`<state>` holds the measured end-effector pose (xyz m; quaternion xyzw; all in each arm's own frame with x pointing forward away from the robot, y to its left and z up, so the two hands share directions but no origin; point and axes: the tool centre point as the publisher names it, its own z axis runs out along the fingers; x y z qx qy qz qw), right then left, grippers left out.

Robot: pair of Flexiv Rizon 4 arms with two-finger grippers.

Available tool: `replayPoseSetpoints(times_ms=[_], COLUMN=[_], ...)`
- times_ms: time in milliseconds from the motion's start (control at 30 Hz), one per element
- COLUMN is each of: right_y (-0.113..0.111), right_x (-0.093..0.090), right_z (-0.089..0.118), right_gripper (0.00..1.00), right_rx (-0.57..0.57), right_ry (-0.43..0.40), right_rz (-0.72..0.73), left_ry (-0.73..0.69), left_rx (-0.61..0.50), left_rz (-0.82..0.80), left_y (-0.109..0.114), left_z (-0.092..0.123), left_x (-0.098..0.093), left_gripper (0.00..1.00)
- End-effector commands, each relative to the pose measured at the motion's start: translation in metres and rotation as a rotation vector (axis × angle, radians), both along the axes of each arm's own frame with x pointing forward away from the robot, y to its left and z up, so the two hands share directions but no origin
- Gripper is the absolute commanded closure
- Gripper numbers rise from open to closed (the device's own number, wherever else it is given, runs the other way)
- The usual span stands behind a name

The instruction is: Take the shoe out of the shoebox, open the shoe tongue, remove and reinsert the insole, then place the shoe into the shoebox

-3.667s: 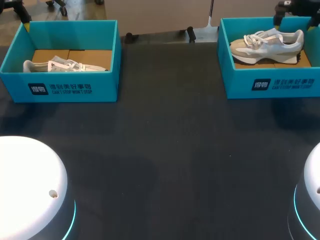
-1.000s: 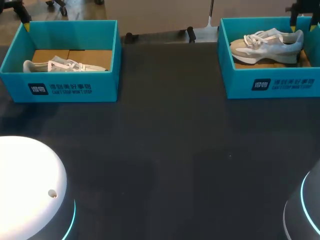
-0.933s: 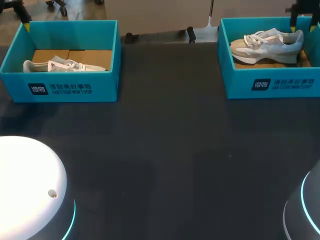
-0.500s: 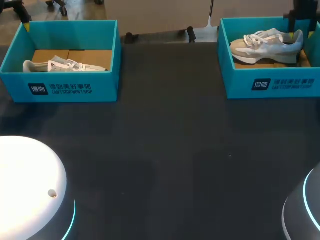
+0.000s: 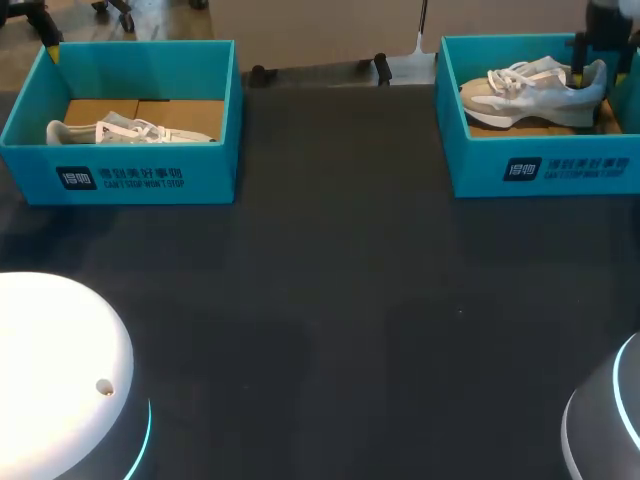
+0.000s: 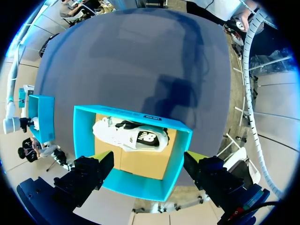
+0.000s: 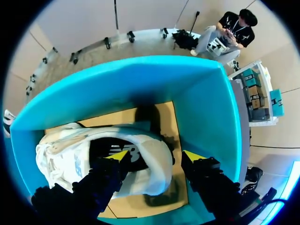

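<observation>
Shoe (image 7: 70, 157) lies inside the shoebox (image 7: 201, 108) on our right, heel near its end wall. Our right gripper (image 7: 157, 157) hangs over that heel, jaws spread. Risk: a shallow pinch slips, or the gripper snags the shoebox wall.

You have a dark table (image 5: 340, 300) under everything, matte and plain, and the left wrist view shows the same surface (image 6: 140, 56) running out beyond the box. At your left, near the far edge, stands a second teal shoebox (image 5: 120, 175), open on top, with a cardboard floor (image 5: 180, 112). A pale second shoe (image 5: 110, 131) lies in it, close against the printed wall. From above, that box (image 6: 140, 185) holds the shoe (image 6: 131, 136) upright. Along the far edge you see two small black fittings (image 5: 258, 73) (image 5: 382, 68) and a pale plate (image 5: 412, 68) just beside the right-hand one
</observation>
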<state>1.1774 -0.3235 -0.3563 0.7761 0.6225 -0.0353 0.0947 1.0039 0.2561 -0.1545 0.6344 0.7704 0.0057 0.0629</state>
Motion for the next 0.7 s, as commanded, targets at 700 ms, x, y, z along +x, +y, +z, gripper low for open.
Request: replayPoseSetpoints(times_ms=[700], right_y=[-0.005], right_x=[0.000], right_z=[-0.037], right_gripper=[0.60], right_rx=[0.058], right_ry=[0.069], right_rz=[0.019], left_ry=[0.000], left_rx=[0.004], left_rz=[0.000], left_y=[0.000], left_z=[0.000], left_x=[-0.001], left_gripper=[0.00])
